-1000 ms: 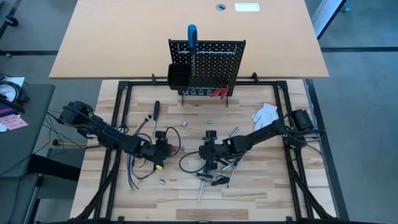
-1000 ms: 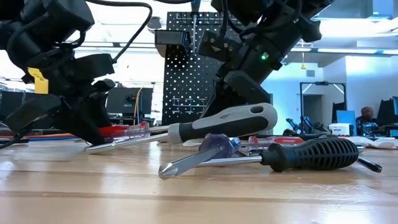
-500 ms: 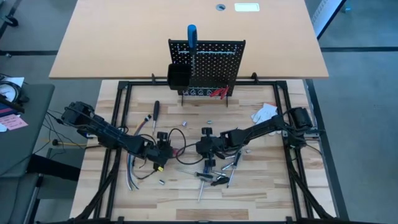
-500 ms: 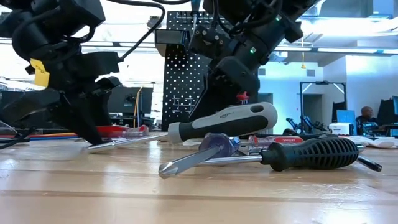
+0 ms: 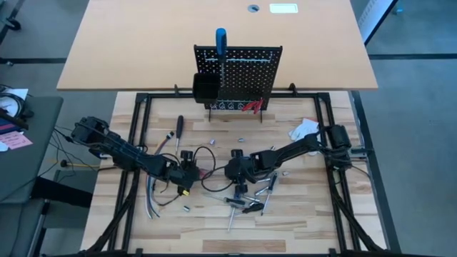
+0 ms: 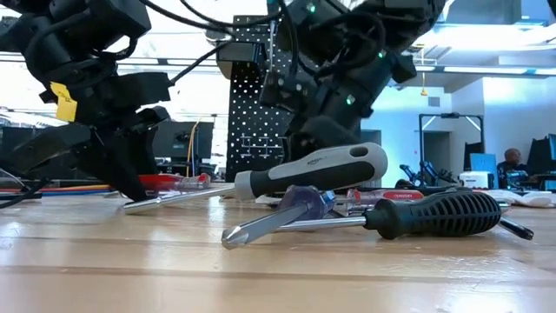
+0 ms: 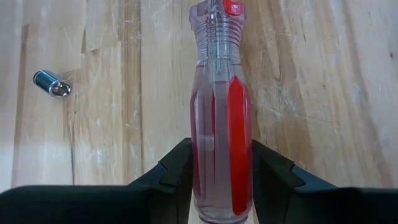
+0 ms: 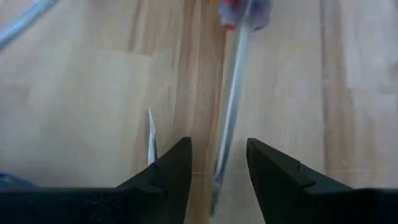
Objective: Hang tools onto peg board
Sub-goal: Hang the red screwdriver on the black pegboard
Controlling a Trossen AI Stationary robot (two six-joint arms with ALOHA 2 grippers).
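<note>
The peg board (image 5: 239, 77) stands upright at the far edge of the slatted worktable (image 5: 300, 221), with a black bin (image 5: 205, 87) on its left side. A blue-handled screwdriver (image 5: 221, 41) is seated at its top rail, and red-handled pliers (image 5: 250, 107) lie at its foot.

The left gripper (image 5: 187, 169) sits low on the table, well in front of the peg board and left of its bin. Its fingers (image 7: 177, 177) pinch the clear red-striped screwdriver handle (image 7: 221, 112) from both sides. A small silver socket (image 7: 51, 83) lies on the wood beside that handle.

The right gripper (image 5: 233, 170) is low in front of the peg board's middle, just right of the left gripper. Its fingers (image 8: 165, 171) stand apart and hold nothing; a screwdriver shaft (image 8: 229, 118) runs between them on the wood.

Nearer than both grippers lies a cluster of loose tools, including a grey-and-black screwdriver (image 6: 317, 170) and a black-handled screwdriver (image 6: 434, 215). A white glove (image 5: 305, 129) lies right of the peg board's foot.
</note>
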